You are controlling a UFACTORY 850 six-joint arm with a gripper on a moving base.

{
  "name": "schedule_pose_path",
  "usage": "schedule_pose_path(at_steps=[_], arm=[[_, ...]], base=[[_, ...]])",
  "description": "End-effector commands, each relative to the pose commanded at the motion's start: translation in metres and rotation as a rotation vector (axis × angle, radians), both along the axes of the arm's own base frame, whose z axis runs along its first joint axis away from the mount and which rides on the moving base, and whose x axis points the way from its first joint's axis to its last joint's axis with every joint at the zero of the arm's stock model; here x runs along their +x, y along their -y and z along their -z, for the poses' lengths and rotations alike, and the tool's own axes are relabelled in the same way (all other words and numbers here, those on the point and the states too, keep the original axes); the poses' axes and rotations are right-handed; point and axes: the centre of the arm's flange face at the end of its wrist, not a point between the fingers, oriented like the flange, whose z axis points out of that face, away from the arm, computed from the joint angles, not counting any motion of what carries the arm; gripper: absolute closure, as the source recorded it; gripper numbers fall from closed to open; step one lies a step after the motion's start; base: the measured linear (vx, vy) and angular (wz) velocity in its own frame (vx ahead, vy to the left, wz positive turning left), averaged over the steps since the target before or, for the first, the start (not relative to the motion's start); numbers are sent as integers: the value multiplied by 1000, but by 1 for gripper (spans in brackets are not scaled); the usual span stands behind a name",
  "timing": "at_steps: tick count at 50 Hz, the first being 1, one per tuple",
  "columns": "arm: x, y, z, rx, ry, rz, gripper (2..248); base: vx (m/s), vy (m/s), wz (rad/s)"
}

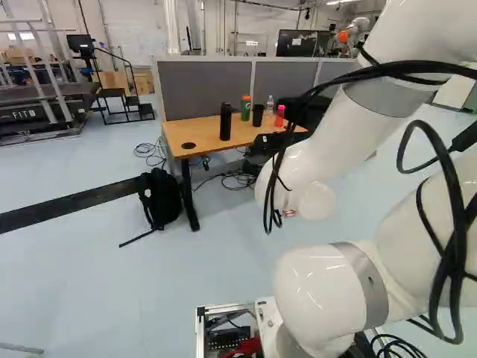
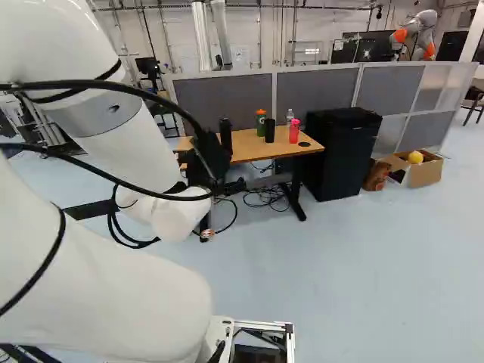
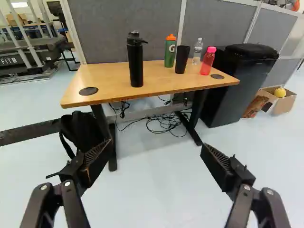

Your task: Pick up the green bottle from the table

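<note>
I have the claw point(image 2: 210, 160) spread wide, its two fingers well apart and nothing gripped between them. The desk point(image 3: 111, 88) is ahead of the claw, beyond the fingertips. My target, the green bottle point(image 3: 170, 53) with its orange cap, stands upright on it, ahead of the claw and well apart from it, toward the desk's far side.

Also ahead of the claw, the tall black bottle point(image 3: 136, 66) stands nearer me than the green one, to its left. Just to the green bottle's right I see a black cup point(image 3: 182, 60), then a clear bottle point(image 3: 197, 51) and a pink bottle point(image 3: 208, 61), all upright.

A grey partition point(image 3: 123, 33) runs behind the desk, farthest from the claw of these. Ahead and to the claw's right there's a black cabinet point(image 3: 235, 85) beside the desk. A black backpack point(image 3: 81, 130) sits on the floor beyond the claw's left finger, near a desk leg, and loose cables point(image 3: 164, 124) lie under the desk, ahead of the gap between my fingers.
</note>
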Motion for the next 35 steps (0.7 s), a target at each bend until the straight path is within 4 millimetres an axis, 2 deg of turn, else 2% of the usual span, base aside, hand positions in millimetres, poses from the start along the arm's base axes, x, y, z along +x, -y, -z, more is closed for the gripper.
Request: schedule_pose_path(at_steps=[21,35], arm=[[0,0,0,0,0,0,3],[0,0,0,0,0,0,3]], base=[[19,-5,12],[103,-98,6]])
